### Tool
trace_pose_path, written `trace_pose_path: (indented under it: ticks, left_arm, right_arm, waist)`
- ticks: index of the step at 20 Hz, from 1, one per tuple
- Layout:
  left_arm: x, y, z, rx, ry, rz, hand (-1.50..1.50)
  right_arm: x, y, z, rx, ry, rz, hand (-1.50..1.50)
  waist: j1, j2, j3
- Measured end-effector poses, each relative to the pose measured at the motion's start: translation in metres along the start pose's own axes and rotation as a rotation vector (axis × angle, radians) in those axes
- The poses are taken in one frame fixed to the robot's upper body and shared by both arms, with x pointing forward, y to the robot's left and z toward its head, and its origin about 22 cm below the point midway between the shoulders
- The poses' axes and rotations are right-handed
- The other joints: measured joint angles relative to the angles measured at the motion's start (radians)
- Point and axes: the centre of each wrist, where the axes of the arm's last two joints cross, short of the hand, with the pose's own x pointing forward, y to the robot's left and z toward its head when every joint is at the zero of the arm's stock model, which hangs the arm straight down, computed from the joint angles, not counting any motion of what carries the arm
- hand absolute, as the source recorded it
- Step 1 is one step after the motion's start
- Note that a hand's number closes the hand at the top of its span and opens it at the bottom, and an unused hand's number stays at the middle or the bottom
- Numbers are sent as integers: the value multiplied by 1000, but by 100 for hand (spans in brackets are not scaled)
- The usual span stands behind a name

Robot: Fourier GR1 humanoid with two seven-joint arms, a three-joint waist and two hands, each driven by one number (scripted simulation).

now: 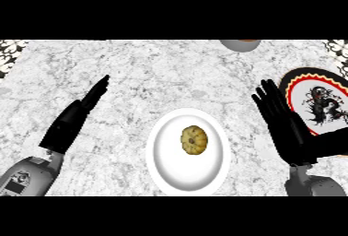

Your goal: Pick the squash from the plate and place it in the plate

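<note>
A small round yellow-brown squash lies in the middle of a plain white plate at the counter's lower centre. At the right edge sits a second plate, black-rimmed with a red ring and a dark dragon figure on white. My right hand stands open between the two plates, fingers straight and pointing away, partly covering the patterned plate's left side. My left hand is open at the left, fingers straight, well apart from the white plate. Neither hand touches the squash.
A grey round object with a brown top is cut off at the upper edge. Patterned black-and-white tiling shows at the top corners. The counter top is pale speckled marble.
</note>
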Motion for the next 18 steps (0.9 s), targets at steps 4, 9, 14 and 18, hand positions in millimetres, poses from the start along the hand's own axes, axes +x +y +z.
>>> trace_pose_path:
  ticks: [4, 9, 14, 18]
  left_arm:
    - [1, 2, -8, 73, 4, 31, 0]
    - [-6, 2, -9, 116, 31, 69, 0]
    - [-13, 2, -11, 176, 52, 129, 0]
    - [-23, 2, -13, 221, 59, 152, 0]
  right_arm:
    - [-1, 52, -9, 120, -54, 177, -150]
    - [16, 77, -22, 331, -192, 669, 150]
    - [-24, 112, -12, 378, -220, 1023, -150]
    - [-64, 144, 4, 413, -290, 1232, -150]
  waist:
    - [12, -6, 2]
    - [65, -37, -30]
    - [45, -20, -9]
    - [18, -13, 0]
